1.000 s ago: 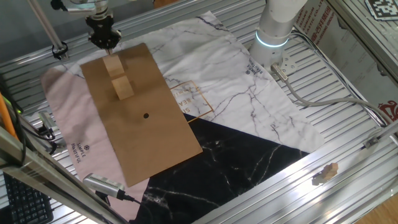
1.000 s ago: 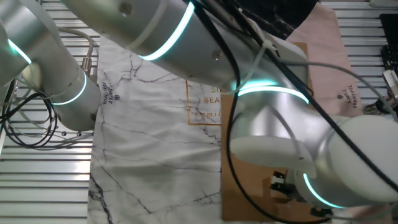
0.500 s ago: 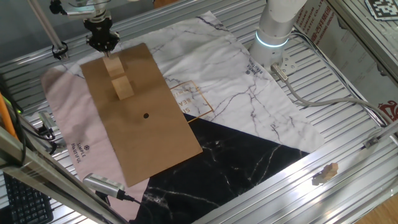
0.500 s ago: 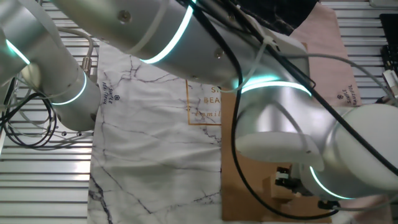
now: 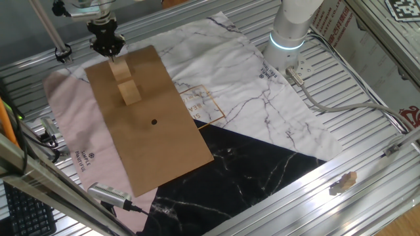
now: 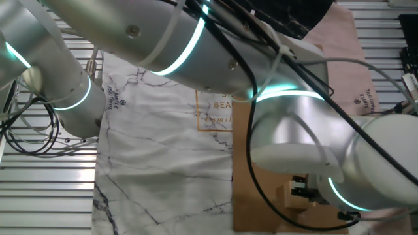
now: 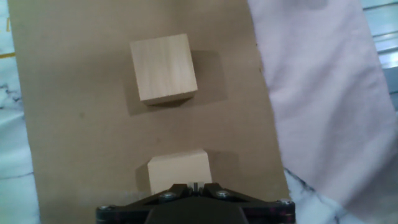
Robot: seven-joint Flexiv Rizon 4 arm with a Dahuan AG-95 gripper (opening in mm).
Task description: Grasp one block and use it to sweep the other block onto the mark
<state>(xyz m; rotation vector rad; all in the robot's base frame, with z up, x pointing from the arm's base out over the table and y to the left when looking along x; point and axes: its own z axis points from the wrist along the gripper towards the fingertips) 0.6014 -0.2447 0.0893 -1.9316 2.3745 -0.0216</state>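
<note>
Hovering w/ the tool (image 5: 110, 51) above the near block (image 7: 179, 172) at the cardboard sheet's (image 5: 164, 147) far end; finger gap hidden, can't tell if gripping. Second block (image 5: 130, 92) lies just beyond; mark (image 5: 154, 121) sits further along, apart.

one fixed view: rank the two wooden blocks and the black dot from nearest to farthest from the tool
1. The block right under the tool, at the far end of the brown sheet.
2. The second block, a little farther down the sheet toward the camera.
3. The black dot, near the sheet's middle, beyond both blocks.
</note>
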